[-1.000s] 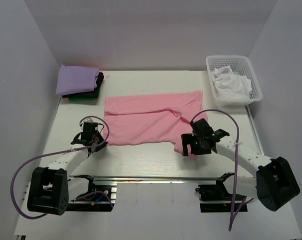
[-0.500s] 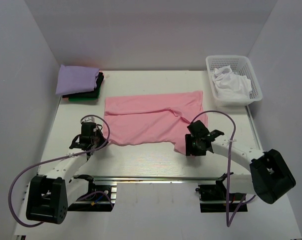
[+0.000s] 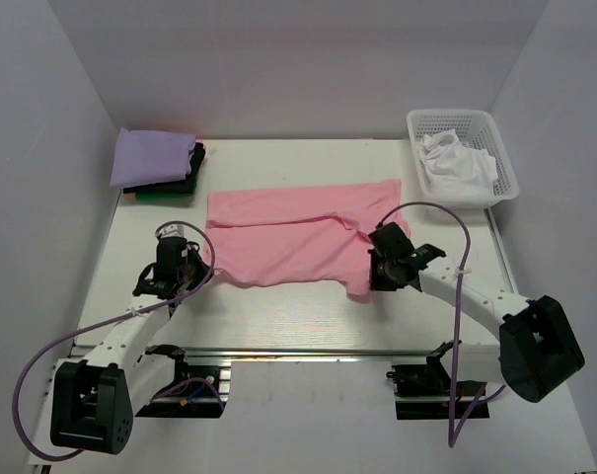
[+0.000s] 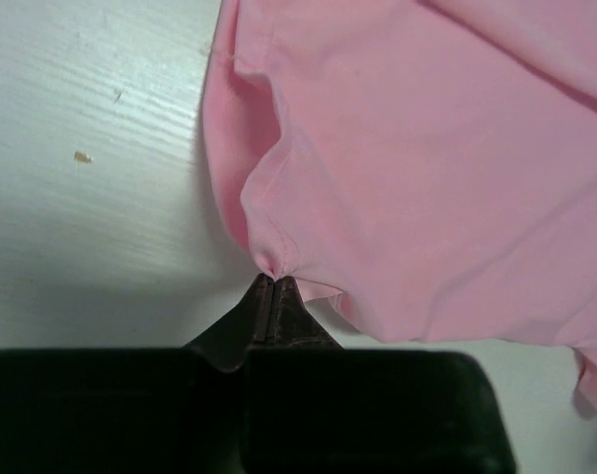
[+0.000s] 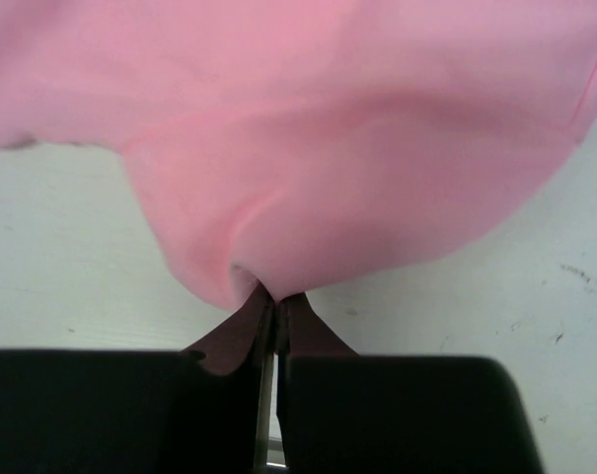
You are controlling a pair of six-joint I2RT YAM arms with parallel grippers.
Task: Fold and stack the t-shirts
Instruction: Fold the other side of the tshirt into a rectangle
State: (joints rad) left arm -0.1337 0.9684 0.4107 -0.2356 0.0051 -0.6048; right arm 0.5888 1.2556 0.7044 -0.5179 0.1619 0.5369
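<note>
Both: left fingers [image 4: 247, 321], right fingers [image 5: 313, 334] newly pinching pink t-shirt [image 3: 288, 242].

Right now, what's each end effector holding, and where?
The pink t-shirt: left end effector pinches its near-left edge, right end effector its near-right corner.

Robot laboratory test cell: plain white walls [image 3: 308, 59] box in a white table [image 3: 278, 316]; left arm [image 3: 130, 321] and right arm [image 3: 471, 293] bolted to a metal rail [image 3: 308, 353]
</note>
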